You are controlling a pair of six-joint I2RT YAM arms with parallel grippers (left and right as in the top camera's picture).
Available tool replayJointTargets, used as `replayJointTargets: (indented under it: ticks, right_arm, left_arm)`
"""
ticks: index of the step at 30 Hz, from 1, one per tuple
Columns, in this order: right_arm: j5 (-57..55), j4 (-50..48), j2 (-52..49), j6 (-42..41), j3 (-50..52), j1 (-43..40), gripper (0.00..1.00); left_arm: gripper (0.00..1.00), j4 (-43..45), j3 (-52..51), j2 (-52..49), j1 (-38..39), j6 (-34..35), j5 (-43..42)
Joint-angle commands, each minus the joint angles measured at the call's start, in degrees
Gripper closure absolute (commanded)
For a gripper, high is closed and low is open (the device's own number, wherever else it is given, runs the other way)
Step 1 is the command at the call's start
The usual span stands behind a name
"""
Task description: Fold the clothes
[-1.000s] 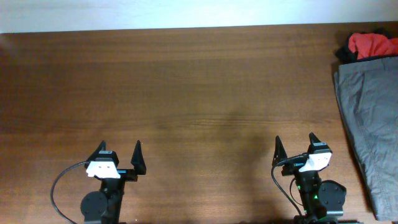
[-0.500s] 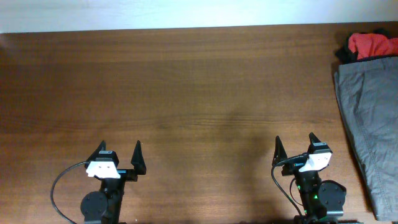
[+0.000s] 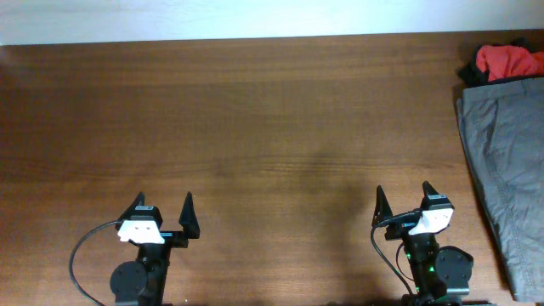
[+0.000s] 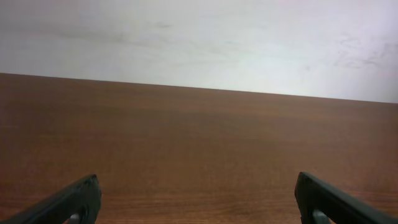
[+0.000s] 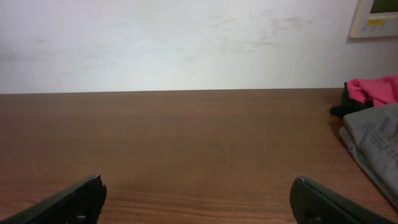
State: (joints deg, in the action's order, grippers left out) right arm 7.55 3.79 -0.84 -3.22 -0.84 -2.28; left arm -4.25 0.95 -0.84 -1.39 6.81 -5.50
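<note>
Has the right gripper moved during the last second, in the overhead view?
No. The right gripper sits in the same place relative to the grey garment and the far edge of the table, jaws open as before.

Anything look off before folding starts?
Only placement: the grey garment lies wrinkled at the right edge of the table, running out of the overhead view, with the red piece and dark piece bunched at the far corner. Left gripper and right gripper open, empty.
</note>
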Motion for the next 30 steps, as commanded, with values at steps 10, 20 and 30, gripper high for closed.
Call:
replayJointTargets:
  ticks: [10,20,30]
  right_arm:
    - [-0.5,0.0,0.6,-0.2,0.5,-0.4,0.01]
    - [-0.5,0.0,0.6,-0.2,0.5,-0.4,0.01]
    - [-0.5,0.0,0.6,-0.2,0.5,-0.4,0.01]
  left_arm:
    - [0.01,0.1,-0.4,0.5,0.4,-1.1,0.4]
    - [0.01,0.1,-0.4,0.5,0.4,-1.1,0.4]
    - [0.01,0.1,-0.4,0.5,0.4,-1.1,0.4]
